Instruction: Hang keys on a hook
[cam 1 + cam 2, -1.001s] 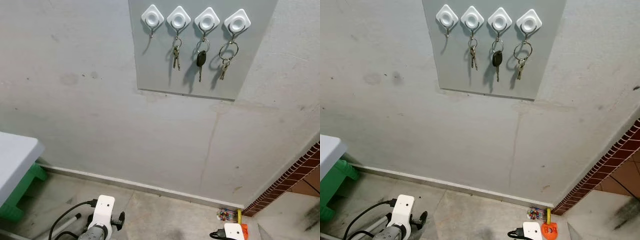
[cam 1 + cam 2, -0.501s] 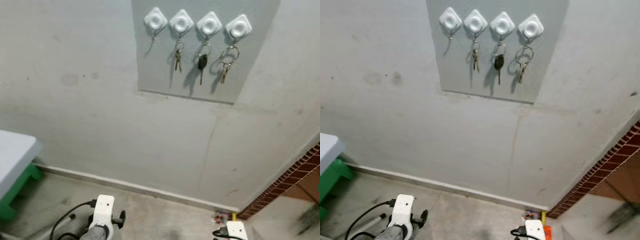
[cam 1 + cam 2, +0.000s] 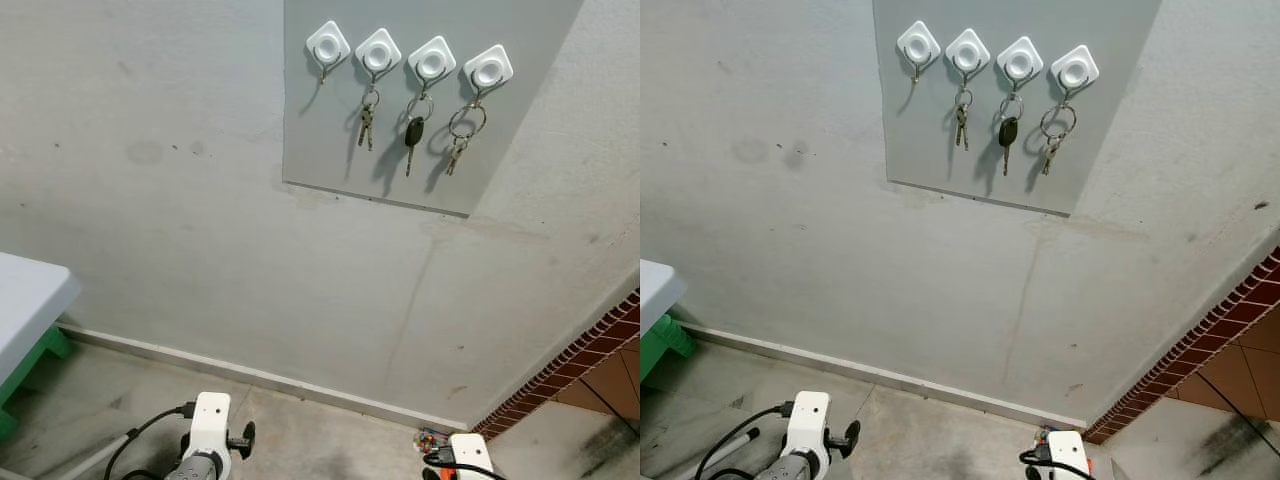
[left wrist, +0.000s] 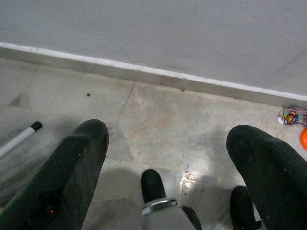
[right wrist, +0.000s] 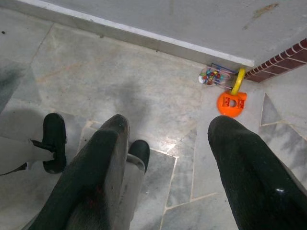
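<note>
Keys: three sets, hanging on a gray board (image 3: 330,150) fixed to the wall. Small key pair (image 3: 366,123) on the second hook; black-headed key (image 3: 411,133) on the third; large ring with keys (image 3: 461,135) on the fourth.

Hooks: four white diamond-shaped hooks in a row across the top of the board. First hook (image 3: 327,47), at the robot's left end, bare.

Left gripper (image 4: 187,158): hanging low near the floor, fingers spread apart, nothing between them; tiled floor and the robot's feet beneath.

Right gripper (image 5: 168,163): likewise low, fingers apart and empty, over the tiled floor (image 5: 120,81).

Progress, judged: three hooks filled, one free. No loose keys to be seen in either gripper or on the floor, so whether a fourth set remains to be hung cannot be told.

Surroundings: orange toy (image 5: 231,101) and a small colourful object (image 5: 213,75) by the brick edging (image 3: 590,360); white table corner (image 3: 25,300) at left.
</note>
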`<state>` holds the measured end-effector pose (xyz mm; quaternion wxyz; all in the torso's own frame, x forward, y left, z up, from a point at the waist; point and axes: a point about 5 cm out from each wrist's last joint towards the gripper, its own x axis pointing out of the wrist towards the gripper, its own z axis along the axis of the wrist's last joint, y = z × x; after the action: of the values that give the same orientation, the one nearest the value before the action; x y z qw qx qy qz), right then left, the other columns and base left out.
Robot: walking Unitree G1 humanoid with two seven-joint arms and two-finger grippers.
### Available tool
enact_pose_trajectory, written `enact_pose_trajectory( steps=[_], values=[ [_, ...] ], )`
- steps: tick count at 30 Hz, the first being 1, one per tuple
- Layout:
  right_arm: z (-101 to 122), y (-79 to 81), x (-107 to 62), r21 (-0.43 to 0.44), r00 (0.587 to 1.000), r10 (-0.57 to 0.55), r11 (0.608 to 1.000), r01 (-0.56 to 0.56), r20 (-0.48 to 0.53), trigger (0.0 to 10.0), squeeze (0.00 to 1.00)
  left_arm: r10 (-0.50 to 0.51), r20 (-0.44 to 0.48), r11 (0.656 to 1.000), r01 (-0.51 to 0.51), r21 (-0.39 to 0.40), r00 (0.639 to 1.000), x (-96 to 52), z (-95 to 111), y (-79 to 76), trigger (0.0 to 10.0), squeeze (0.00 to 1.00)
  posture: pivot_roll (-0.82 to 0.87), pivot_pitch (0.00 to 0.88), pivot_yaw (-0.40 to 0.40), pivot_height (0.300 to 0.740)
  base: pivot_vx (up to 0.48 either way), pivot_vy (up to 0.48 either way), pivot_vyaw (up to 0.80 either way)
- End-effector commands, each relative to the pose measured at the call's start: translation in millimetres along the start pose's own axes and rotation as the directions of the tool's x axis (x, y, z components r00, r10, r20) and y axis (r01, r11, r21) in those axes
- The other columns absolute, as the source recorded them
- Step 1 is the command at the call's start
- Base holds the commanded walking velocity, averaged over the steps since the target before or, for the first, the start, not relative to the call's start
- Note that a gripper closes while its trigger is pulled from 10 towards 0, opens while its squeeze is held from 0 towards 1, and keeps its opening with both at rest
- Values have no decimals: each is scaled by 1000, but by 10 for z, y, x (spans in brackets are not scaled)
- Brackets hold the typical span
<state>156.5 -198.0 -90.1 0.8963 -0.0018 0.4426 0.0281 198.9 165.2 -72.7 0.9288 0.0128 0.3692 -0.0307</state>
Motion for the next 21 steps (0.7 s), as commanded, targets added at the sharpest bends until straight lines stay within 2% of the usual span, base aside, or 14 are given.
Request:
enact_pose_trajectory(
  steps=[1, 12, 21],
  values=[
    [-19, 0, -2, 16, 1000, -8, 1000, 9, -9, 10000, 0, -3, -5, 1000, 3, 18, 1000, 5, 12, 20, 10000, 0, -54, 0, -14, 740, 0, 0, 0],
    [-100, 19, -22, 32, 999, -17, 999, 18, -27, 10000, 0, -20, -5, 999, 20, 46, 1000, 21, 51, 16, 10000, 0, -70, 0, 12, 740, 0, 0, 0],
    [-99, 30, -20, -9, 999, -12, 1000, 12, -30, 10000, 0, -24, -9, 999, 25, 47, 1000, 20, 40, -5, 10000, 0, -69, 0, 7, 740, 0, 0, 89]
  ],
)
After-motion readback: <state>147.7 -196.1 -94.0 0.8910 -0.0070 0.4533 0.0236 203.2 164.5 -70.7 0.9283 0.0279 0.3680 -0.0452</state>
